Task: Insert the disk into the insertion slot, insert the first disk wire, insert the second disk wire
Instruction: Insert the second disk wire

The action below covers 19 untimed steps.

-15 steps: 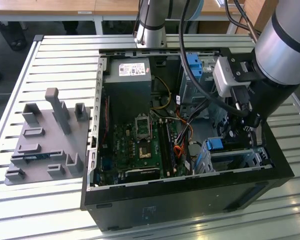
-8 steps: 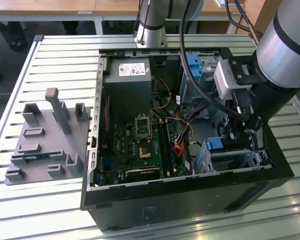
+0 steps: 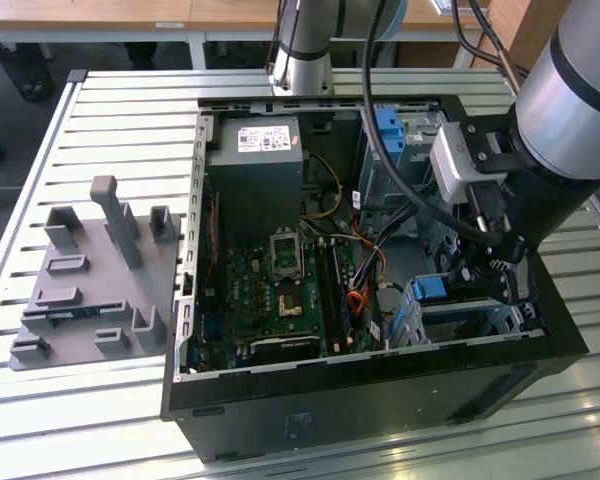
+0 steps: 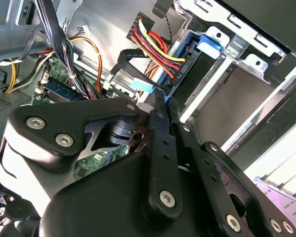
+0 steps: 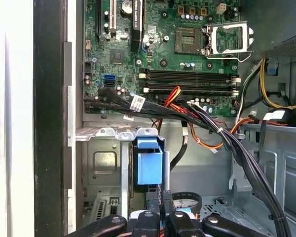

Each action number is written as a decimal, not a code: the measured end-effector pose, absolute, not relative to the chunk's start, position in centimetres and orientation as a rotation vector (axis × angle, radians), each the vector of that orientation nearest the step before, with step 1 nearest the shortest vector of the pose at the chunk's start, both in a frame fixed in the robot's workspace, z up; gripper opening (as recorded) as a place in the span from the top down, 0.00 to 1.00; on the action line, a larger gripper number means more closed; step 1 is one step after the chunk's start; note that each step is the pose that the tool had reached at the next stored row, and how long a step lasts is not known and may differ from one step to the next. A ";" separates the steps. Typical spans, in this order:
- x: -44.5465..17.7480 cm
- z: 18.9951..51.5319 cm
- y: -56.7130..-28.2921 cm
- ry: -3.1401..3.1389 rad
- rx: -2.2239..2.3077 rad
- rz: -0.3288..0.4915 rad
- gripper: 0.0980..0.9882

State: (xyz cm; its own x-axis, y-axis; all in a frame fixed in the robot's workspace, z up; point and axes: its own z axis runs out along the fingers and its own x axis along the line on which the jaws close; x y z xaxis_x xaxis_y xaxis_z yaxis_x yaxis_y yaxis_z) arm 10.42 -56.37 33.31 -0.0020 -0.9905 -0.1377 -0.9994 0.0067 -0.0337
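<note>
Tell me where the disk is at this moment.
In the exterior view the disk sits in the insertion slot, at the view's right, near the computer case's front, just below the gripper.

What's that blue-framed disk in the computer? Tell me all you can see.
The disk shows mostly as its bright blue plastic carrier, with a squarish tab at the end. It sits inside the silver-grey insertion slot. In the second wrist view a black plug with red, yellow and black wires hangs apart from its edge.
</note>
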 end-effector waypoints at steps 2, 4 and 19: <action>10.4 33.3 -56.4 2.136 -2.132 0.112 0.94; 10.5 33.3 -56.4 2.136 -2.132 0.112 0.94; 10.7 33.0 -56.4 2.136 -2.132 0.112 0.94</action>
